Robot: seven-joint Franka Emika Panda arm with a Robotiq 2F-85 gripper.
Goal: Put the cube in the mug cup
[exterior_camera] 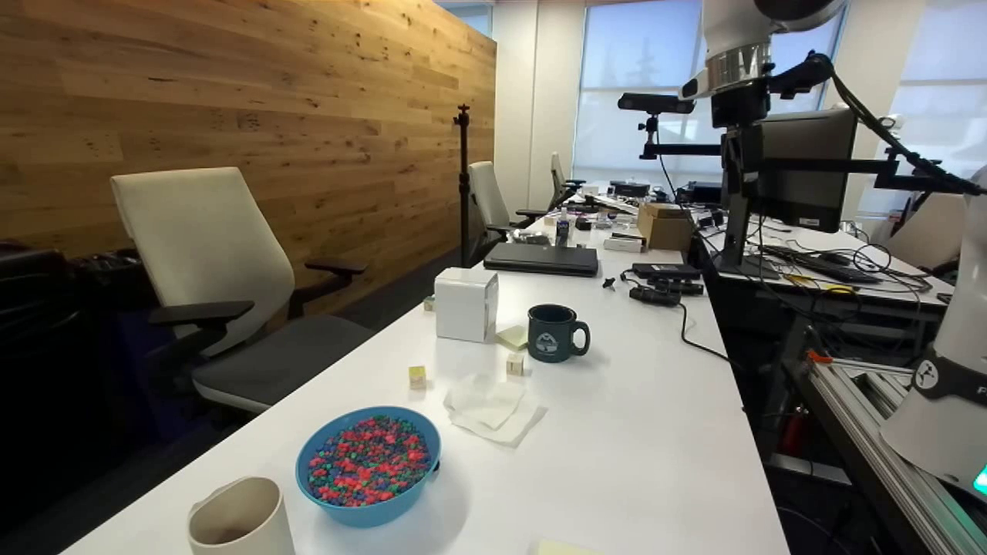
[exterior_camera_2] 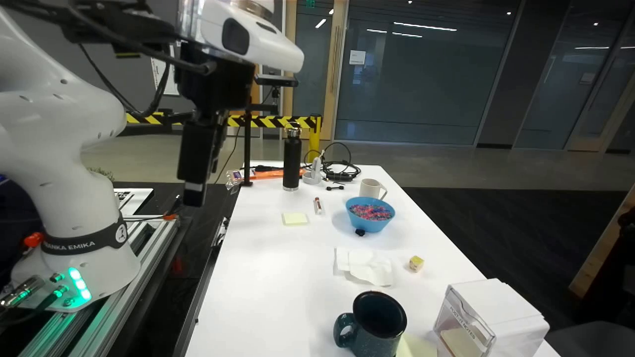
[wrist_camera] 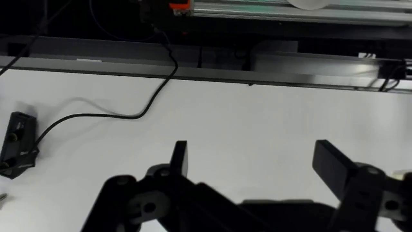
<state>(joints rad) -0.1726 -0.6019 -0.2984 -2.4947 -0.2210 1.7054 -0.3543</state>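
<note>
The cube [exterior_camera: 515, 364] is tiny and whitish and sits on the white table beside the mug. In an exterior view where the mug [exterior_camera_2: 376, 322] is near the camera, the cube does not show. The mug is dark and glossy with a side handle; it stands upright, and it also shows in an exterior view [exterior_camera: 550, 333]. My gripper [exterior_camera_2: 194, 193] hangs high, over the table's robot-side edge, away from both. In the wrist view the gripper [wrist_camera: 251, 153] has its fingers wide apart with only bare table between them; neither cube nor mug shows there.
A yellowish block [exterior_camera: 417, 377], crumpled paper [exterior_camera: 493, 408], a tall white box [exterior_camera: 466, 304] and a yellow note pad [exterior_camera: 513, 337] lie around the mug. A blue bowl [exterior_camera: 368, 466] of coloured beads and a beige cup [exterior_camera: 239, 516] stand further along. A black cable [wrist_camera: 138, 116] crosses the table.
</note>
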